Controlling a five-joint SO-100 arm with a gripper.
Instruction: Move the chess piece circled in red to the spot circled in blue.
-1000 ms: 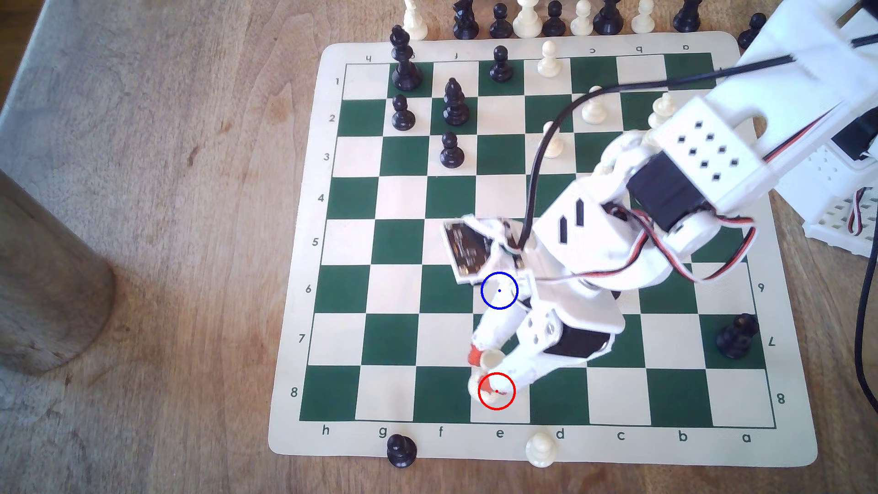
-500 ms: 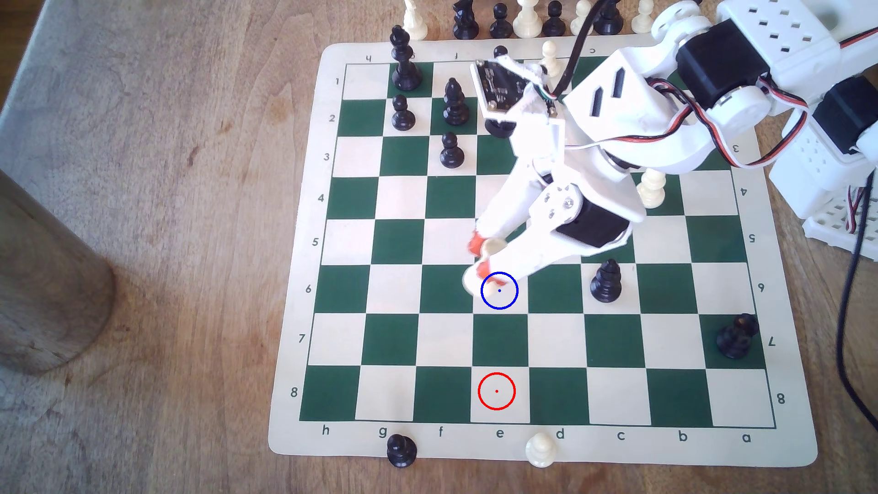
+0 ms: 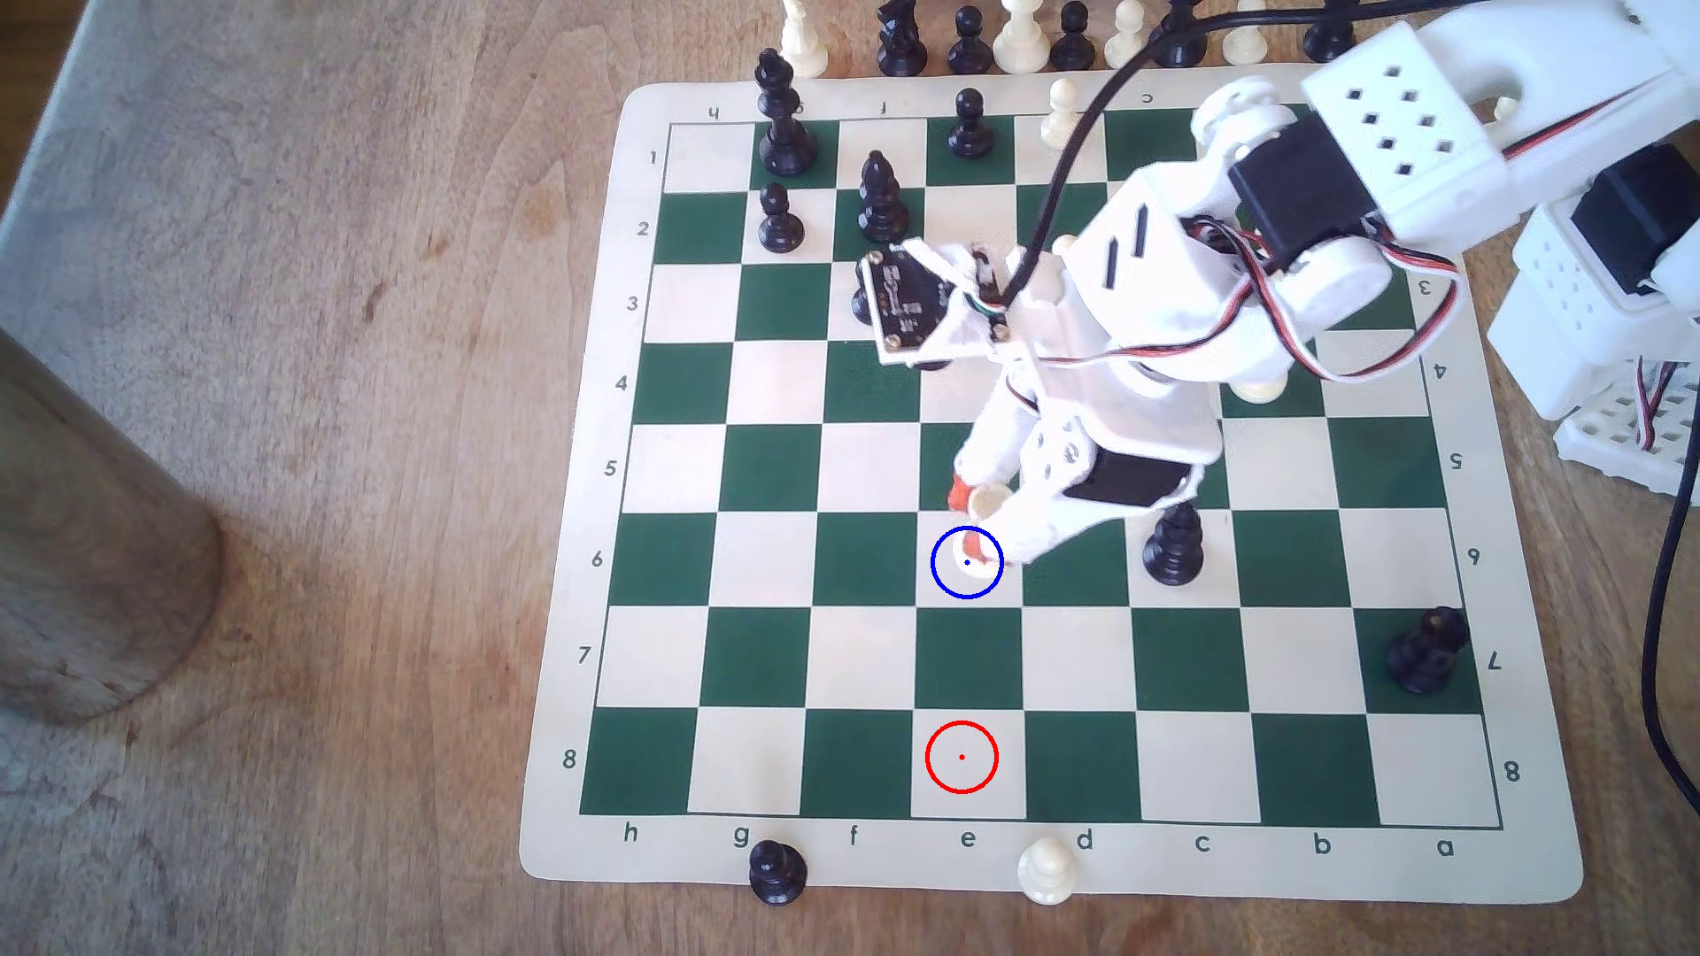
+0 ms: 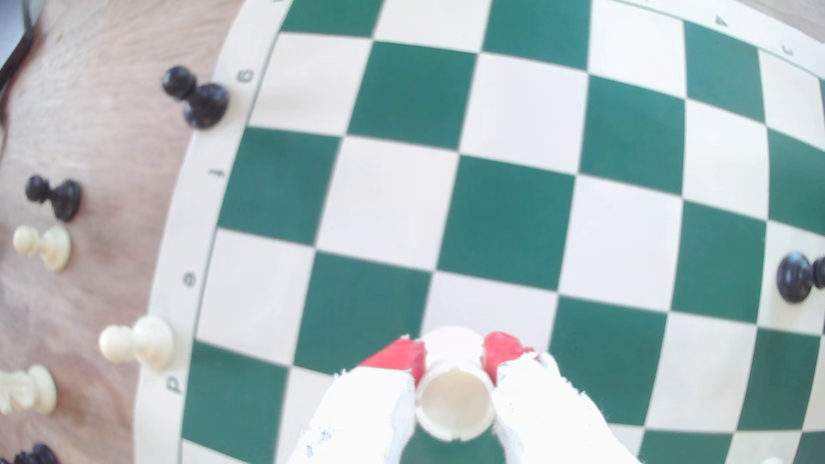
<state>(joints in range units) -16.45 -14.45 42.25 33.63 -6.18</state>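
Over green-cream board (image 3: 763, 662) on wooden table (image 3: 322, 368) (blue-ringed spot (image 3: 947, 588)): pincer (image 3: 977, 526) gripping chess piece (image 4: 453, 399).

Squares around the blue-ringed spot (image 3: 967, 563) lie bare toward rows 7 and 8. Nearest obstacle: black bishop (image 3: 1174, 544) two files to the exterior view's right. Black rook (image 3: 1424, 651) stands well apart near the board edge.

One chessboard (image 3: 1196, 758), one red ring (image 3: 961, 756), one blue ring (image 3: 966, 563) and one claw (image 4: 451, 352) with one chess piece (image 4: 453, 403) were counted; one black pawn (image 3: 777, 869) and one cream pawn (image 3: 1044, 869) were counted on the lettered border.
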